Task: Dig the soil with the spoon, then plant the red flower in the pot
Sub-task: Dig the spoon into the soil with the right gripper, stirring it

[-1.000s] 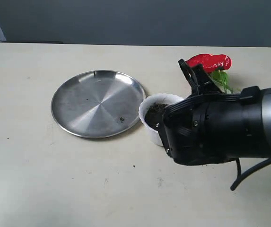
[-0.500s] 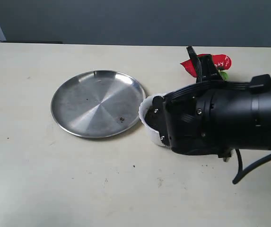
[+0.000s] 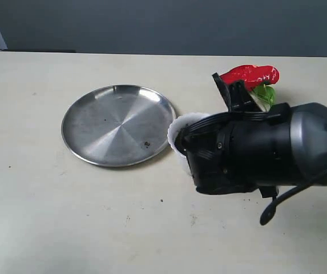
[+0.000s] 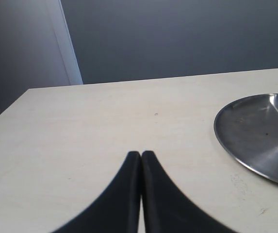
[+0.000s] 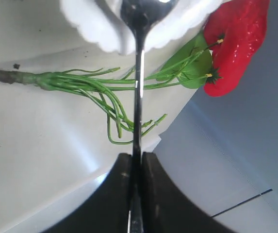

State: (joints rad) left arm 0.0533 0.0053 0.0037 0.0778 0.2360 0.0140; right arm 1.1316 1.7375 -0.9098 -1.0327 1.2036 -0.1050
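Two grippers: left gripper (image 4: 140, 160) off at the left, fingers pressed together, empty, above bare table (image 3: 37, 200). Steel plate (image 3: 117, 124) next, left of centre. White pot (image 3: 177, 130) just beside plate's right edge, mostly hidden. Right gripper (image 5: 137, 160) over pot, clamped tight on spoon (image 5: 139, 82), bowl at scalloped rim. Red flower (image 3: 250, 75) farthest right, lying behind the arm.

The right arm (image 3: 266, 151) covers the pot (image 3: 180, 128), blocking approach from the right.
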